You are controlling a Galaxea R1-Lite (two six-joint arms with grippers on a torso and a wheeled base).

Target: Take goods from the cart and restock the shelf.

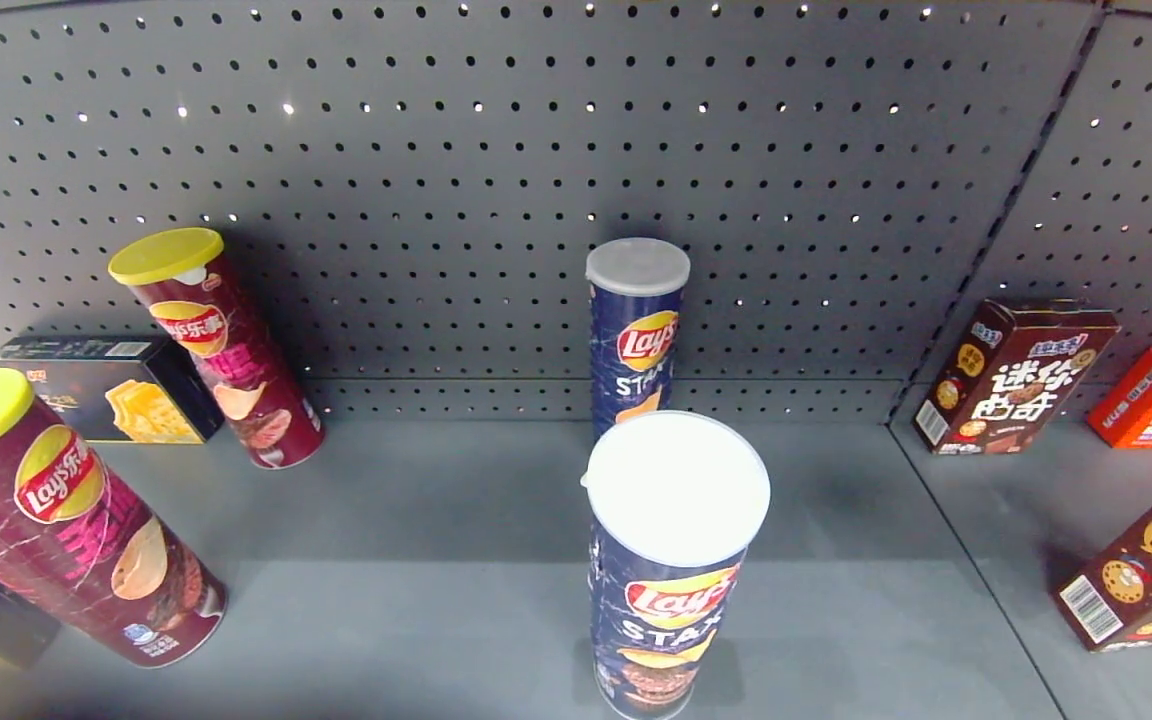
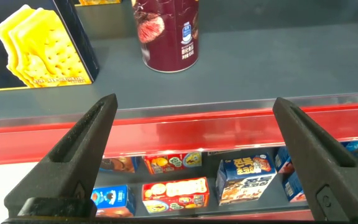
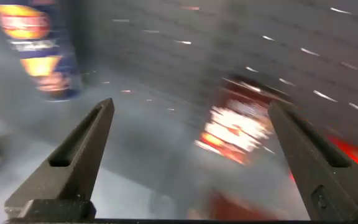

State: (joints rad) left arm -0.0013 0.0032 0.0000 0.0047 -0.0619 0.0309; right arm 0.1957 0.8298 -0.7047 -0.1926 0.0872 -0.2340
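Observation:
Two dark blue chip cans stand upright mid-shelf, one near the front (image 1: 671, 580) with a white lid and one at the back (image 1: 634, 330) against the pegboard. Two maroon chip cans with yellow lids stand on the left, one near (image 1: 66, 530) and one farther back (image 1: 226, 350). My left gripper (image 2: 197, 162) is open in front of the shelf's red front lip (image 2: 185, 134), facing a maroon can (image 2: 166, 34). My right gripper (image 3: 197, 162) is open over the shelf, with a blue can (image 3: 39, 50) and a brown box (image 3: 241, 124) ahead.
A dark cracker box (image 1: 111, 400) lies at the back left. Brown cookie boxes (image 1: 1011, 380) (image 1: 1146, 575) and an orange box (image 1: 1151, 395) stand on the right shelf section. Small boxes (image 2: 244, 180) fill the lower shelf. Bare grey shelf (image 1: 416, 520) lies between the can rows.

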